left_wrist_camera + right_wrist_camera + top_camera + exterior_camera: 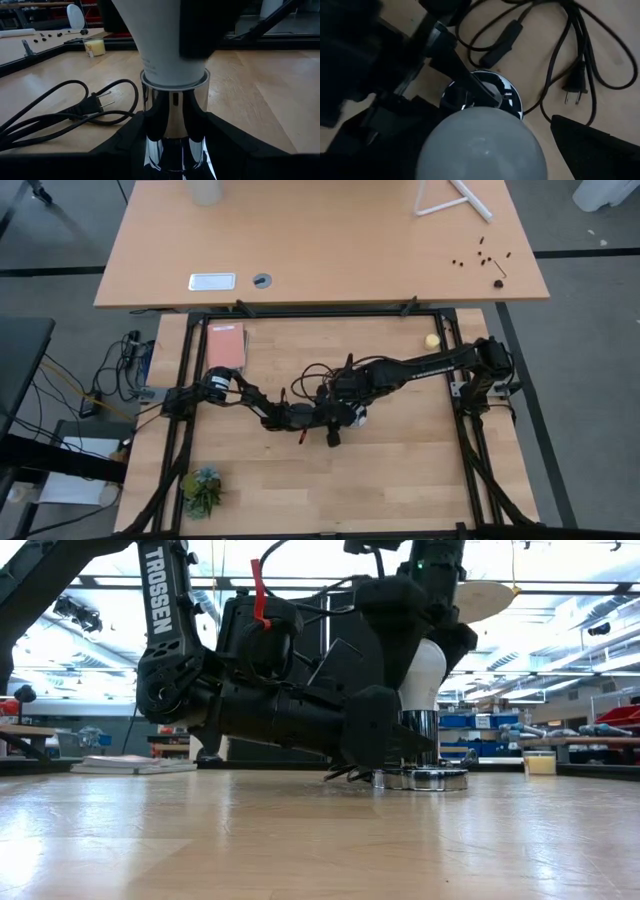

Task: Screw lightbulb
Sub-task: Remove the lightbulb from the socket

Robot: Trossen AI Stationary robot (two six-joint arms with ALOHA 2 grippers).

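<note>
Two grippers at the socket, bulb mid-screw.
High: arms meet mid-table. Low: lightbulb point(424, 673) upright in chrome socket point(420, 730). Left wrist: left gripper point(172, 150) clamps socket. Right wrist: right gripper point(485, 150) spread wide around globe; next, close and twist.

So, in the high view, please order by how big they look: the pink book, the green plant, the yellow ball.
1. pink book
2. green plant, close to the book, so this order is unsure
3. yellow ball, clearly smallest
</note>
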